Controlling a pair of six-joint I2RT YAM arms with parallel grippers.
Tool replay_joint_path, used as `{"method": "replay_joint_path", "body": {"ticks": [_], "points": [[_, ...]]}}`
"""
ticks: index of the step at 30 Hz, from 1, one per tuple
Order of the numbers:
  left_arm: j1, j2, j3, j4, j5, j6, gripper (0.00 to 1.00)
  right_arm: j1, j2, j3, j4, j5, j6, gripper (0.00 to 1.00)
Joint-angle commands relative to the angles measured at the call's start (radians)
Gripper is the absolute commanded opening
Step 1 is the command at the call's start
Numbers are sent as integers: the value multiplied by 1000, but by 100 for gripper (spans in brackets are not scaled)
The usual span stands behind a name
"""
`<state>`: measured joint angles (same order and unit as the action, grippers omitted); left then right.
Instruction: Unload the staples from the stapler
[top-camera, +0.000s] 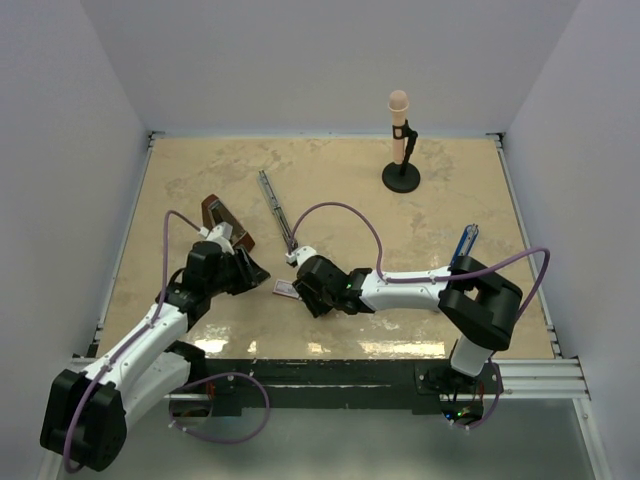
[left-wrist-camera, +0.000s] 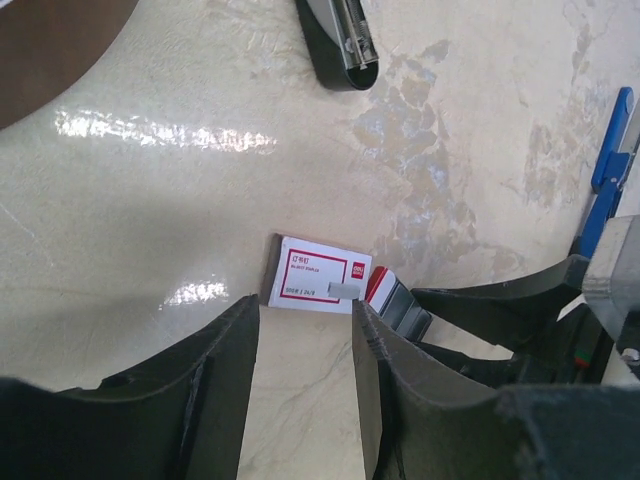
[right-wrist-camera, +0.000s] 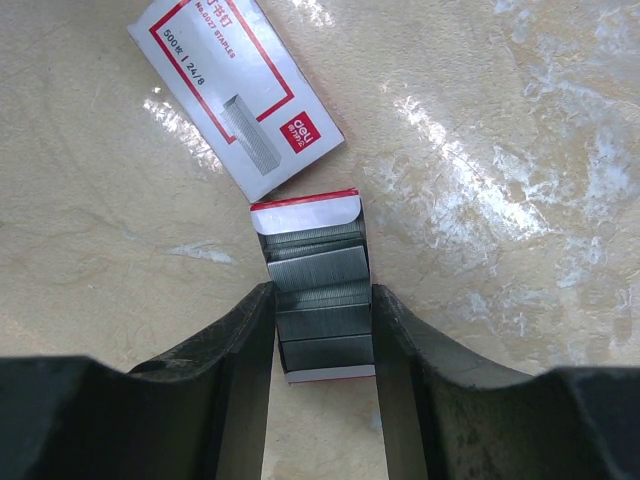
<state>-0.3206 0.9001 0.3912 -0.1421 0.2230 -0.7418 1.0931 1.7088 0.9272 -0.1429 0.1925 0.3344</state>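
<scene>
right gripper (right-wrist-camera: 322, 297) set astride red-edged tray (right-wrist-camera: 305, 205), fingers parted, sides closely flanked, likely to steady it; actual pinch cannot be told. staples (right-wrist-camera: 318, 268) stacked inside tray. left gripper (left-wrist-camera: 305, 312) held open, empty, card sleeve (left-wrist-camera: 315, 275) just beyond tips. stapler (top-camera: 275, 205) laid farther back, well apart, untouched.

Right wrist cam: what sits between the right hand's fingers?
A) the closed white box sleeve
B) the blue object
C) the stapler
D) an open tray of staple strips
D: the right hand straddles the open red-edged tray filled with grey staples. The stapler lies apart, farther up the table.
</scene>
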Motion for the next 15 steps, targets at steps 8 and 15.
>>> {"method": "replay_joint_path", "body": {"ticks": [8,15], "points": [[-156,-104,-43,10,-278,-148,47,-15,-23,-11,-26,128,35,40],[-173,-93,-81,29,-307,-215,47,-30,-26,-10,-27,131,18,40]]}}
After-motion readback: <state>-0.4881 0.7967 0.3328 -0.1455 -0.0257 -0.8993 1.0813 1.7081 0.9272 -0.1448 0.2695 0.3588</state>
